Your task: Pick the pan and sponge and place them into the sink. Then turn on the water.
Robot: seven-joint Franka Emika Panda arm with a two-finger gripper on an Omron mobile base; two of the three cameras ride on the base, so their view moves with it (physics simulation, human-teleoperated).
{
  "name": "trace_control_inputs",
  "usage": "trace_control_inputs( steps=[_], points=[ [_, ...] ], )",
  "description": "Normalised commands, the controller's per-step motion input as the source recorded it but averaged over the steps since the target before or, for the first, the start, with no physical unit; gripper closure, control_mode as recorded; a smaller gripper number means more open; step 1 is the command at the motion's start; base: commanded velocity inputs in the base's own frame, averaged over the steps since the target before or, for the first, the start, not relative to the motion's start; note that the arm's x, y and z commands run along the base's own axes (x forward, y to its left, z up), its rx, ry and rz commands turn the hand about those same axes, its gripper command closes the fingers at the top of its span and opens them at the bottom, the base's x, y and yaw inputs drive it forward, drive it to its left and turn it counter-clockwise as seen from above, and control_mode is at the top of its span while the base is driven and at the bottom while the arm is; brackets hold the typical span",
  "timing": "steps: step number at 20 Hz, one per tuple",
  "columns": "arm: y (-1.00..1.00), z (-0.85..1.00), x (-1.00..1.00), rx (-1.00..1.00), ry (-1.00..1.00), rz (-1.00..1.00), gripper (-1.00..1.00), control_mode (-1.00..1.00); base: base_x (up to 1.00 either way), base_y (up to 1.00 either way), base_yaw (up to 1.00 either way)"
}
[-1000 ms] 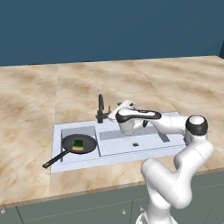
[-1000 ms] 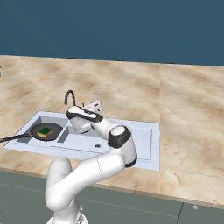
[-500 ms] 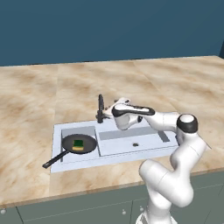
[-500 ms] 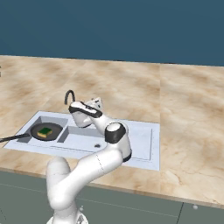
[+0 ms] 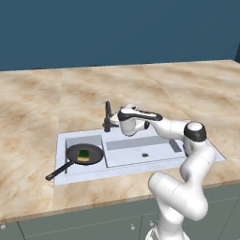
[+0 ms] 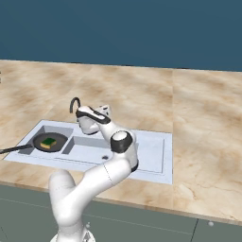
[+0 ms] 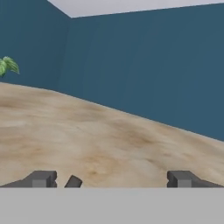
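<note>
The black pan (image 5: 96, 154) (image 6: 56, 140) lies in the small left basin of the pale sink (image 5: 63, 140) (image 6: 156, 151), its handle reaching out over the front-left rim. On the pan rests the green and yellow sponge (image 5: 83, 154) (image 6: 47, 142). My gripper (image 5: 115, 121) (image 6: 105, 111) (image 7: 111, 179) hovers open just right of the slim black faucet (image 5: 108, 117) (image 6: 74, 105), pointing level toward the back wall. In the hand view a small dark piece (image 7: 73, 181) shows between the fingertips (image 7: 41, 178), close to the left one. No water shows at the faucet.
Marbled beige counter (image 5: 47, 103) (image 7: 87, 135) surrounds the sink and runs back to a dark blue wall. My arm stretches over the long right basin (image 5: 140, 152). A green plant leaf (image 7: 6, 65) sits at the far left of the hand view.
The hand has slid left along the back of the sink, closer to the faucet. The jaws stay open. Pan and sponge have not moved.
</note>
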Motion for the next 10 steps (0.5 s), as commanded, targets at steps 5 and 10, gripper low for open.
trace_control_inputs(
  steps=[5, 10],
  points=[
    [-0.01, -1.00, 0.31, -0.07, -0.02, -0.07, -1.00, -1.00, 0.00, 0.00, 0.00],
    [-0.57, -1.00, 0.08, -0.03, -0.06, -0.19, -1.00, -1.00, 0.00, 0.00, 0.00]
  ],
)
